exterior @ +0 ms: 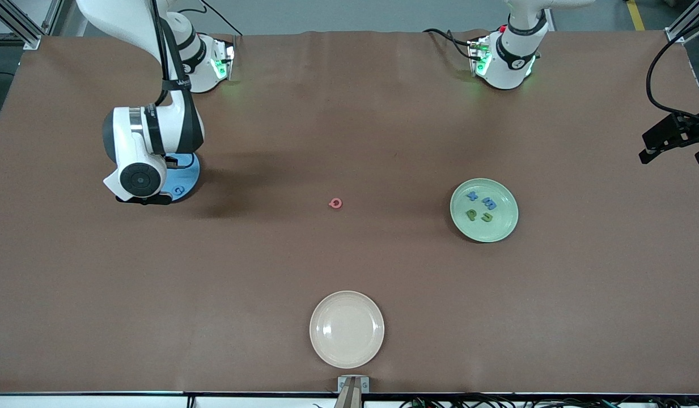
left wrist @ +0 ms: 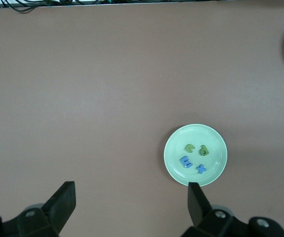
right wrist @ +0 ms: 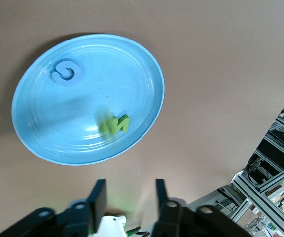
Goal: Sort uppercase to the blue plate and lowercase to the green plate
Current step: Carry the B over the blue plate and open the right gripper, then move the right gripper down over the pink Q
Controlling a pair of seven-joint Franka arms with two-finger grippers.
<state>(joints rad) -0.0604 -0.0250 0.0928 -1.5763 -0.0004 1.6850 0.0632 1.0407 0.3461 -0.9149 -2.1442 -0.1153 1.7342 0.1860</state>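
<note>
Right arm reaches down from its base at the bench's back edge to the blue plate (exterior: 186, 180), which lies toward the right arm's end of the bench and is mostly covered by the arm in the front view. Right gripper (right wrist: 127, 197) hangs over the plate, fingers parted with nothing between them: released. In the right wrist view the plate carries the blue G (right wrist: 66, 72) and the green N (right wrist: 115, 124), the two apart from each other; a pale green blur lies beside the N, too smeared to identify. The pink-red round letter (exterior: 335, 203) lies alone on the bare bench near its middle, well apart from every plate. The cream-white plate (exterior: 347, 328) sits close to the bench's front edge, at mid-length. The green plate (exterior: 484, 210) lies toward the left arm's end and holds four letters grouped near its centre: blue cross-shaped piece (exterior: 472, 196), blue m (exterior: 489, 203), green p (exterior: 471, 215), green u (exterior: 487, 217). Left arm waits, base at the back edge; left gripper (left wrist: 131, 203) is up over the bench, fingers spread wide, empty.
</note>
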